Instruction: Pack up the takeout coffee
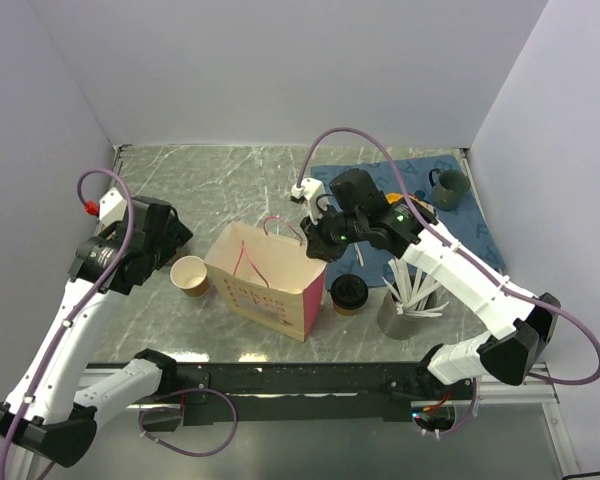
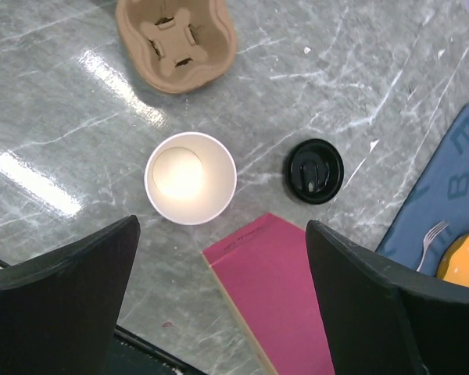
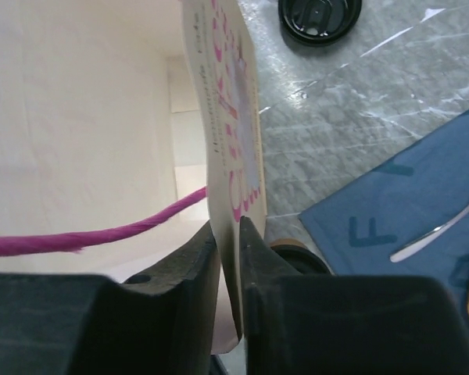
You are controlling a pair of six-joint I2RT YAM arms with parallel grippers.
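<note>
Okay, tall cream paper bag with pink handles (image 1: 265, 280) stands mid-table. The right gripper (image 3: 228, 230) straddles its rim wall, jaws nearly together round the paper; pinching or loose, cannot tell. The left gripper (image 2: 221, 225) is spread wide and empty over an open white-lined brown paper cup (image 2: 191, 177). The takeout coffee (image 1: 348, 293), a small brown kraft cup with a black lid, sits just beside the right jaws, outside the bag. Probably light, thin-walled and crushable, so grip the sidewall gently and keep it upright.

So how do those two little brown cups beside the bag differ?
The open cup shows a cream inside; the takeout coffee wears a black lid. The open cup stands left of the paper bag, the takeout coffee right of it. Both are small, brown, upright.
</note>
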